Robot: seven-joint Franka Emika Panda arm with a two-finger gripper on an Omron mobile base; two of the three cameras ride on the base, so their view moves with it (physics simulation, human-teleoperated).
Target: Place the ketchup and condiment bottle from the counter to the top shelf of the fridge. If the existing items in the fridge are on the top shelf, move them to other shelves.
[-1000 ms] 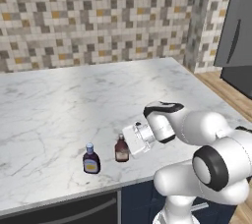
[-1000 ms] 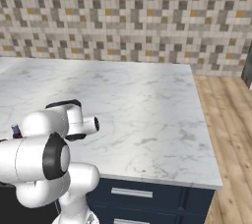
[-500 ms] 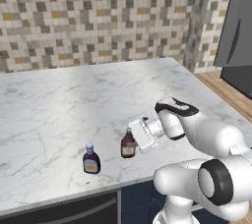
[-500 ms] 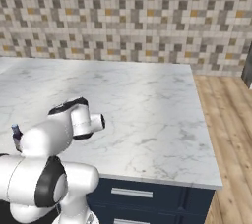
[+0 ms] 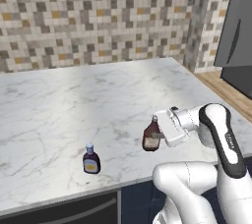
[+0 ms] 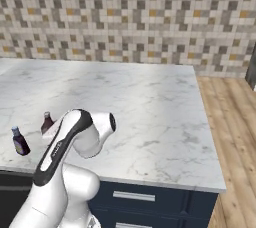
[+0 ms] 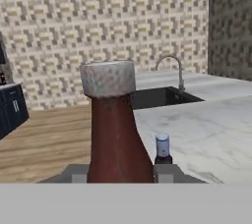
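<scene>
My gripper (image 5: 158, 132) is closed around the ketchup bottle (image 5: 151, 134), a dark red-brown bottle with a pale cap, and the bottle looks raised a little above the marble counter (image 5: 98, 100). In the left base view the bottle sits at the tip of my hand, above the front part of the counter, upright or nearly so, with my white forearm reaching in from the right. In the hand view the ketchup bottle (image 7: 115, 129) rises large and centred between my two finger tips (image 7: 74, 173), which press in on its lower body from both sides; its grey-white cap is at the top.

The condiment bottle (image 5: 90, 159), smaller, dark with a white cap and a yellowish label, stands upright on the counter near the front edge, off to the left of the ketchup bottle and apart from it. In the right base view the condiment bottle (image 6: 19, 141) stands at the far left, and the ketchup bottle (image 6: 46, 122) shows just beside it, partly hidden behind my arm. In the hand view the condiment bottle (image 7: 162, 150) peeks out just right of the ketchup bottle, farther back.

A tiled wall (image 5: 98, 16) runs behind the counter. The hand view also shows a sink (image 7: 165, 96) with a curved faucet (image 7: 172, 68) set into a counter beyond.
</scene>
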